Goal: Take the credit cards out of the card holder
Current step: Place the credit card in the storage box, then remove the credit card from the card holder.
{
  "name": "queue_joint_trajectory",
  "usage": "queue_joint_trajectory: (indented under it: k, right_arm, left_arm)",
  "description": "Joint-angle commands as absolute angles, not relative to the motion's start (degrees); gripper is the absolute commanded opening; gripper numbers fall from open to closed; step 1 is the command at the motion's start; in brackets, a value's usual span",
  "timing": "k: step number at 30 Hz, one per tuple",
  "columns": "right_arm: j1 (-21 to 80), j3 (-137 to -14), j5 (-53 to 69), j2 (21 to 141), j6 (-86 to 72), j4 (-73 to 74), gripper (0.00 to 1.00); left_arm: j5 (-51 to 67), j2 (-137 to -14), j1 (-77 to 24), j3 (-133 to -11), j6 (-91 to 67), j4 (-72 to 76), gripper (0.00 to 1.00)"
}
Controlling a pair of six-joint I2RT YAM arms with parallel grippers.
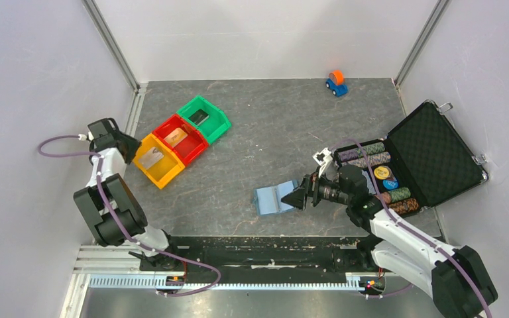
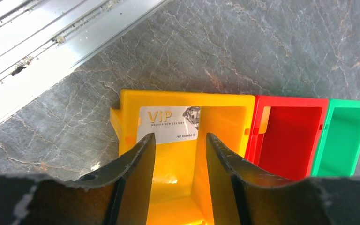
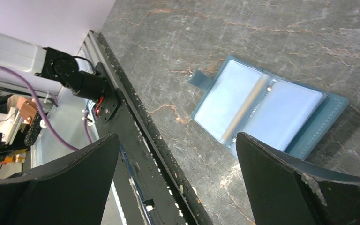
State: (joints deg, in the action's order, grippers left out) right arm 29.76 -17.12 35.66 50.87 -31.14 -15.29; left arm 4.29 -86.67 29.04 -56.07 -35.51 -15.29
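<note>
**Beside the holder: both grippers spread and empty**

From above, the holder (image 1: 273, 199) lies open and flat on the table (image 1: 272, 132); the right gripper (image 1: 299, 197) sits at its right edge; the left gripper (image 1: 124, 142) hangs well left of the holder, by a yellow bin (image 1: 170, 173); a black case (image 1: 431, 156) stands open to the holder's right.

On the left wrist, the fingers are parted with nothing between them; one of the cards (image 2: 168, 124), whitish and marked VIP, sits inside the bin below.

On the right wrist, the fingers are spread wide and empty; the holder lies just beyond them, its clear sleeves showing no card that I can make out.

I judge the cards light, stiff and slick, best pinched by a short edge that sticks out; the holder looks limp and light, likely to slide on the hard, smooth-looking marbled top unless pinned at its cover rim or tab (image 3: 198, 78); pale walls close in on three sides.
</note>
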Motion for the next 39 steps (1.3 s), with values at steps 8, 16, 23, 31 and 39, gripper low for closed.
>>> queue_joint_trajectory:
  k: [8,16,23,31,39]
  right_arm:
    - [29.4,-22.1,30.6,54.2,-29.8,-9.5,0.98]
    - [29.4,-25.2,28.1,56.1,-29.7,-4.9,0.94]
    - [30.1,-27.5,25.9,56.6,-29.5,-2.1,0.74]
    - [38.0,-30.5,15.5,56.9,-30.0,-0.1,0.56]
    - [50.1,-36.5,-4.2,66.8,-31.4,6.4,0.63]
  left_arm:
    - [0.2,-86.3,27.9,-68.9,-33.8,-27.4,0.59]
    - [4.8,-79.3,21.2,-67.0,-34.3,-30.1,0.66]
    - [12.5,-70.1,9.9,-61.5,-31.2,-31.7,0.65]
    - [25.5,-57.8,0.8,-51.7,-29.9,-29.5,0.68]
    - [33.8,-54.8,-2.3,-40.4,-30.6,-24.2,0.69]
